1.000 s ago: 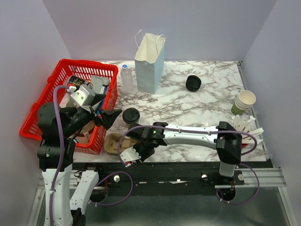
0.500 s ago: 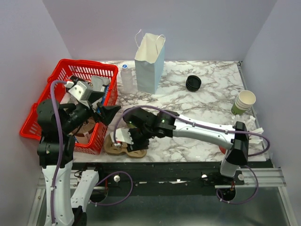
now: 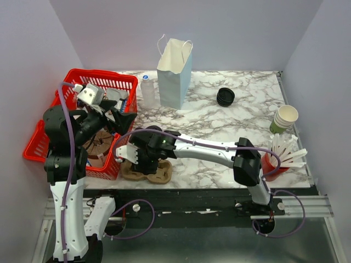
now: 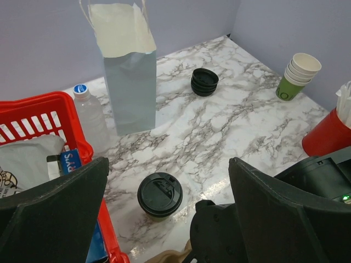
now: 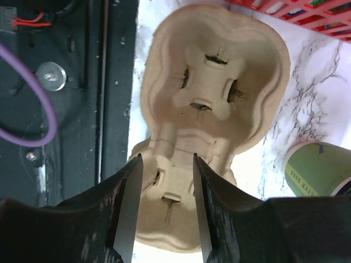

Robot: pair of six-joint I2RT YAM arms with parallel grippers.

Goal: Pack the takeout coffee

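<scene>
The right tool hovered open over the pulp carrier beside the takeout coffee, seemingly needing next to grip it.

A table topped in white marble pattern with grey veining is filling the middle of the space, and the same veined surface is showing in the left wrist view and the right wrist view. Three plain, pale lavender-grey walls are closing it in: a back wall, a left wall and a right wall. A black strip is running along the table's near edge, with a silver metal rail lying just beside it. A dull grey floor is showing below. Soft, even light is falling from above, leaving a bright sheen on the marble.
</scene>
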